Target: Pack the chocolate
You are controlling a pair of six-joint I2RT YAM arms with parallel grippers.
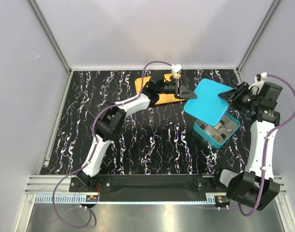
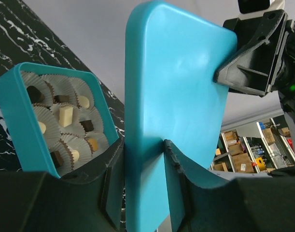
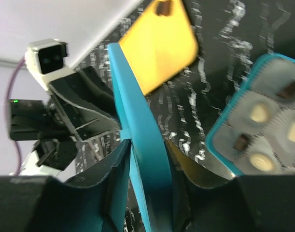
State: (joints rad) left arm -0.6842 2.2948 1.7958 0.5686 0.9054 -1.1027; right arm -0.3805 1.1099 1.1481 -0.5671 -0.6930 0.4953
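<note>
The left gripper (image 2: 144, 145) is clamped on one edge of the teal lid (image 2: 176, 96); the right gripper (image 3: 147, 143) straddles the opposite edge — pinching or merely flanking, I cannot tell. Held aloft between them, it leaves the teal box (image 2: 9, 125) open, chocolates (image 2: 65, 115) sitting in paper cups (image 2: 43, 113) — seemingly ready for closing

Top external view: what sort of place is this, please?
Probably a robot test cell in a lab or workshop: white panel walls in an aluminium frame enclose a marbled black table, and the left wrist view shows storage shelves with cardboard boxes beyond.
</note>
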